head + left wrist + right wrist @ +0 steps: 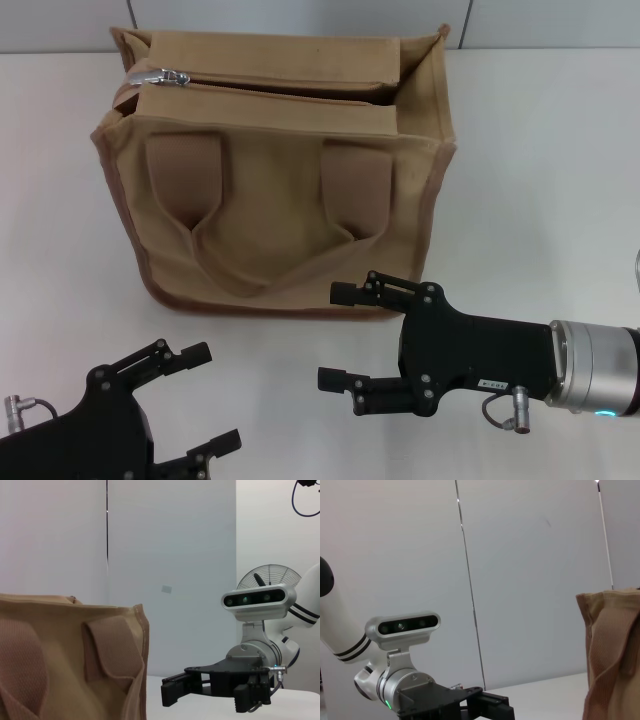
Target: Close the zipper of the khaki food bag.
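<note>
Black plastic and metal nearest the camera: the left gripper [200, 400] is held low over the white table [560, 150], fingers spread wide, nothing between them. The right gripper [342, 335] is just in front of the bag's lower right corner, also spread wide and empty.

Beyond them the khaki food bag [270, 230] is seen standing upright on the table, handles [255, 215] hanging flat against the near face. Farthest back, across the top flaps, the zipper [290, 88] is seen gaping along its right part, with the silver pull tab [165, 77] at the left end.

Canvas is judged soft and light; the bag would likely slide or buckle when tugged. One side is best steadied while the small, smooth tab is pinched.
</note>
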